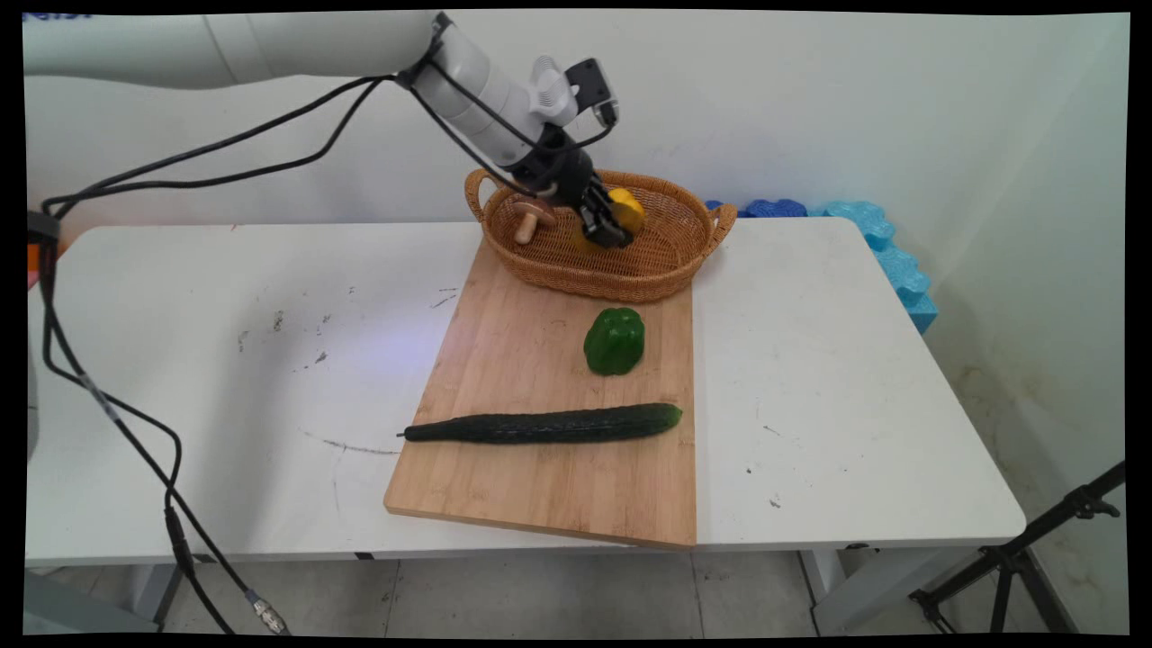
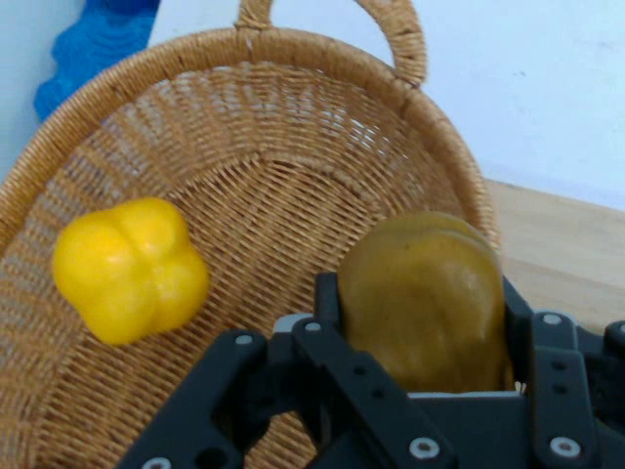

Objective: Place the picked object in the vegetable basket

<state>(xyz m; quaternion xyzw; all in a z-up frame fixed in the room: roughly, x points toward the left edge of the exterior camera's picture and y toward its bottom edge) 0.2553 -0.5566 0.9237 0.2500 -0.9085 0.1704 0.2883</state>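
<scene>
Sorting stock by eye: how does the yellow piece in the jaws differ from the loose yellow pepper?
The held piece sits clamped between the jaws; the loose pepper lies free on the basket weave. The held piece looks dull, brownish yellow; the loose pepper bright yellow. Both are yellow.

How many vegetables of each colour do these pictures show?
Green: 2 (green bell pepper, long dark green cucumber)
Yellow: 2 (bright yellow bell pepper, dull yellow vegetable)
Brown: 1 (brown-capped mushroom)
Total: 5
</scene>
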